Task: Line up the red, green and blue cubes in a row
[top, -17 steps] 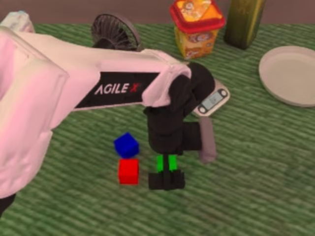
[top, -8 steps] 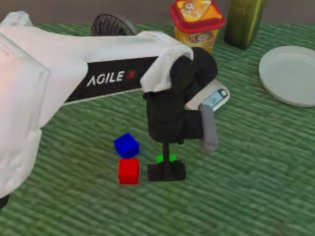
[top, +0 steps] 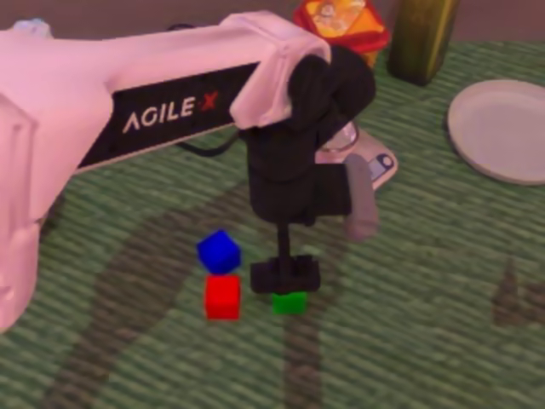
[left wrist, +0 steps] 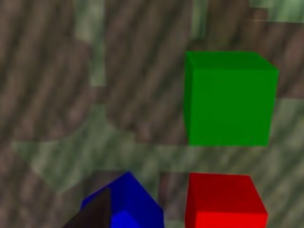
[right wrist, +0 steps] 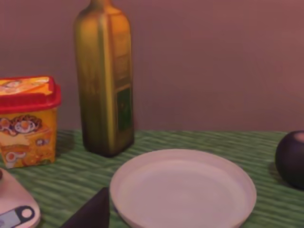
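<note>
Left gripper (top: pixel 285 274): raised just above the green cube (top: pixel 289 302), fingers apart, holding nothing. Green cube on the mat just right of the red cube (top: pixel 222 297), small gap between; blue cube (top: pixel 219 251) touching behind the red one.

The red cube (top: pixel 222 297) lies near the middle of the table (top: pixel 443 290), toward its front edge. The blue cube (top: pixel 219 251) sits just behind it, touching or nearly so. The green cube (top: pixel 289 302) lies to the red cube's right, a gap between them (in line with it). The left end effector (top: pixel 285 274) hangs just behind the green cube. The scale (top: pixel 375 162) lies farther back, the tub (top: pixel 341 25) and bottle (top: pixel 423 38) by the back edge, the plate (top: pixel 498 128) near the right edge.
</note>
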